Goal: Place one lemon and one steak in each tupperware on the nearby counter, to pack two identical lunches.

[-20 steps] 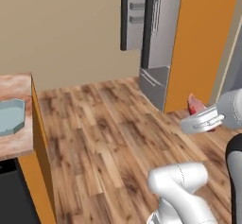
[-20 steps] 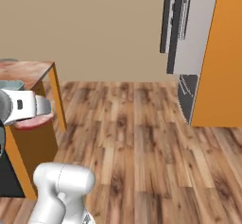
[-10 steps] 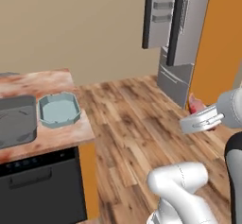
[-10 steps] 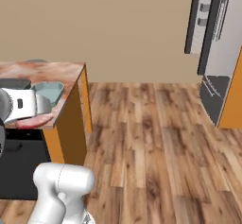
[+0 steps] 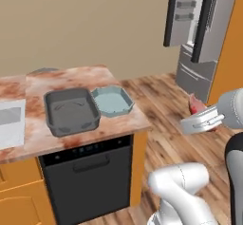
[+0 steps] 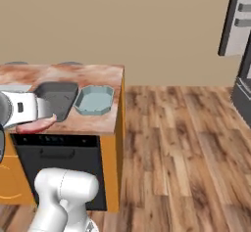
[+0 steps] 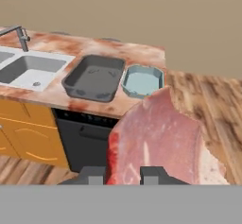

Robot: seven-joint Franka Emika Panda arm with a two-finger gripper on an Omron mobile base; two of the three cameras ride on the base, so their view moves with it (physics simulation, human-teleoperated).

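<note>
Steak [image 7: 158, 140] fills the space in front of the gripper [image 7: 124, 175], whose two dark fingertips are pinched nearly together on the lower edge of the pink-red slab, so the meat stands up between them in the hand view; from the left base view only a red sliver of it peeks past the white hand out over the plank floor [image 5: 161, 105], and from the right base view it hangs as a pink strip under the hand, in front of the counter [image 6: 93, 74] edge. Compared with a second ago the whole scene has swung: the cameras have travelled with the base, and where only a corner of the marbled worktop and a bit of teal showed at the picture's edge, the full end of the counter now sits in view, while the grip on the meat looks unchanged. On that reddish-brown stone the dark grey tupperware [image 5: 71, 110] and the smaller teal tupperware [image 5: 112, 100] lie side by side, just touching or nearly so, both holding nothing I can see. Further along are a white sink [image 7: 28, 69] with a faucet [image 7: 20, 35], a dark dishwasher front [image 5: 88, 179] below, and a steel fridge [image 5: 201, 24] across the floor. I can read no writing or brand anywhere.
</note>
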